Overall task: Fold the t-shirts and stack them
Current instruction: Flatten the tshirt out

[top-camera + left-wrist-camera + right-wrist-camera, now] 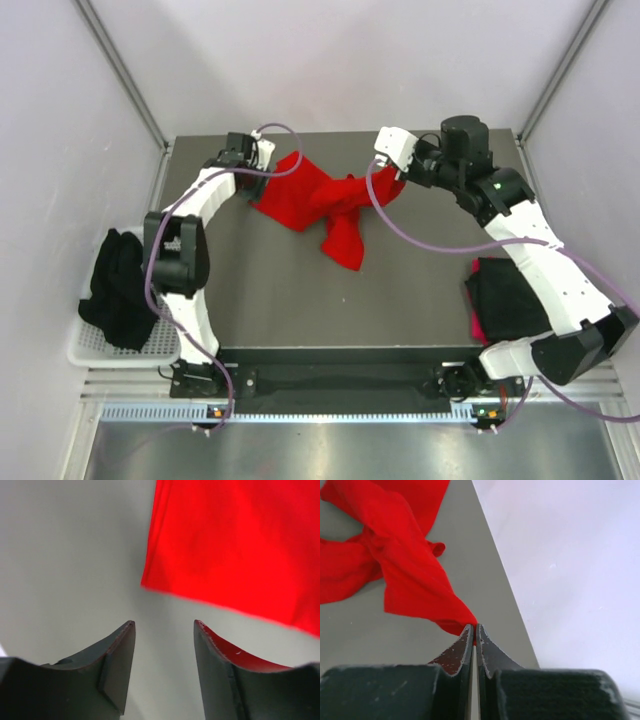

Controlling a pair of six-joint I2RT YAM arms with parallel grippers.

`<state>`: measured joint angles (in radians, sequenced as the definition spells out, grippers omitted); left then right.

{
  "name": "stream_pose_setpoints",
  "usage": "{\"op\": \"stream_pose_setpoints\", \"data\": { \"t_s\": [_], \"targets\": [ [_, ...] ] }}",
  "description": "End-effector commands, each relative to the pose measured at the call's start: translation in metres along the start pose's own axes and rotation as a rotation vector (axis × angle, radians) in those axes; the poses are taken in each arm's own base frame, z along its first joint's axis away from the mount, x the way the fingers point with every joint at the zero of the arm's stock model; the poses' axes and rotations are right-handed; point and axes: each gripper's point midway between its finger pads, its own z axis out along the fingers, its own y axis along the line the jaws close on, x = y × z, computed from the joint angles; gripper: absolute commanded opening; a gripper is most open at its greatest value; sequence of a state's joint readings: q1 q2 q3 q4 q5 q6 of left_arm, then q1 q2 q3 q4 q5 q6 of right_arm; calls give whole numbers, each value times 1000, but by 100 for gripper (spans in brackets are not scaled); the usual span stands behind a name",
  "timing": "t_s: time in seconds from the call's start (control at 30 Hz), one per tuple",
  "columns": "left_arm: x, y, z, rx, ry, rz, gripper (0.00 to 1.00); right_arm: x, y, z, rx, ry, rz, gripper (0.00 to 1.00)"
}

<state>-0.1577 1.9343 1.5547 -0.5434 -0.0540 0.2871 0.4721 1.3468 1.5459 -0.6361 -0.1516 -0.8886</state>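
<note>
Overhead, black shirts (pixel 120 285) at sides, right tool (pixel 474 628) pinching red shirt (pixel 405 575)

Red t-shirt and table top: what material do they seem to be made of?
Red t-shirt: soft thin cloth, probably a cotton-like knit, with a matte look; it bunches, twists and drapes in loose folds. Table top: a hard, flat grey sheet, smooth with a dull finish; whether it is laminate, plastic or painted metal cannot be told.

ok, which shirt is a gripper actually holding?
The bright red shirt: the right gripper is pinched shut on its edge. The black shirt in the basket and the black one at far right lie free.
</note>
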Motion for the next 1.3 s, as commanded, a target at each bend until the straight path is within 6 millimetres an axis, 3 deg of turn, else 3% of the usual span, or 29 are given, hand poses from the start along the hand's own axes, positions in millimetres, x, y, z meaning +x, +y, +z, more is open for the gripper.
{"op": "stream_pose_setpoints", "data": {
  "t_s": [0.0,0.03,0.1,0.27,0.53,0.6,0.7,0.9,0.93,1.07,1.17,1.27],
  "targets": [
    [-15,8,24,-11,18,6,54,0,-18,1,47,-27,45,0],
    [-30,12,26,-14,-3,2,54,1,-18,3,46,-30,52,0],
    [-25,10,46,-8,35,-6,53,4,-20,4,48,-34,67,0],
    [-36,18,58,-43,20,-8,52,6,-19,9,41,-51,99,0],
    [-3,29,66,-50,112,-60,51,11,-15,14,26,-50,133,0],
    [19,28,75,-29,197,-95,51,13,-13,16,19,-47,145,0],
    [25,27,79,23,229,-144,47,16,-11,17,20,-45,159,0],
    [17,14,72,158,187,-197,36,23,-14,12,29,-37,176,0],
    [16,11,69,176,186,-191,31,23,-15,10,35,-38,176,0],
    [8,0,58,246,165,-198,33,28,-14,4,34,-32,193,0],
    [10,-6,55,278,172,-205,44,33,-13,0,38,-24,203,0],
    [11,-7,56,281,176,-209,42,34,-11,-2,32,-27,213,0]
  ]
}}
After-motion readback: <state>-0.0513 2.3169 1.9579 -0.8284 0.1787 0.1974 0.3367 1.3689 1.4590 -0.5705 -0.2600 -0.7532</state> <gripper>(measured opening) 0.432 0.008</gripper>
